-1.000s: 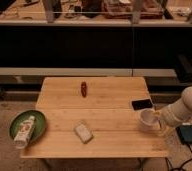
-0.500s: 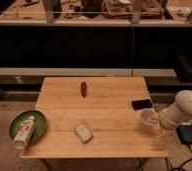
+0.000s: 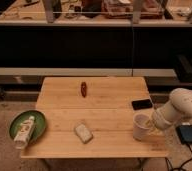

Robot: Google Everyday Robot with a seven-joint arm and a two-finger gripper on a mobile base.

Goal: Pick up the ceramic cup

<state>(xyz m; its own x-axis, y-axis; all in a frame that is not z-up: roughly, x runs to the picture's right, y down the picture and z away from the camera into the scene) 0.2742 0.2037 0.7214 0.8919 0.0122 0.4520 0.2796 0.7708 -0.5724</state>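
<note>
The ceramic cup (image 3: 140, 126) is a small plain white cup standing upright near the right front edge of the wooden table (image 3: 99, 107). My gripper (image 3: 150, 125) comes in from the right at the end of the white arm (image 3: 183, 106). It is right against the cup's right side at rim height. Its tip is partly hidden by the cup.
A black phone (image 3: 142, 104) lies just behind the cup. A sponge (image 3: 83, 133) lies at the front middle and a small red object (image 3: 83, 89) at the back middle. A green plate (image 3: 16, 126) at the left edge holds a white bottle (image 3: 24, 131). A dark flat box (image 3: 189, 134) sits right of the table.
The arm has shifted slightly left and down toward the front edge. The cup now shows a little further left and nearer the front.
</note>
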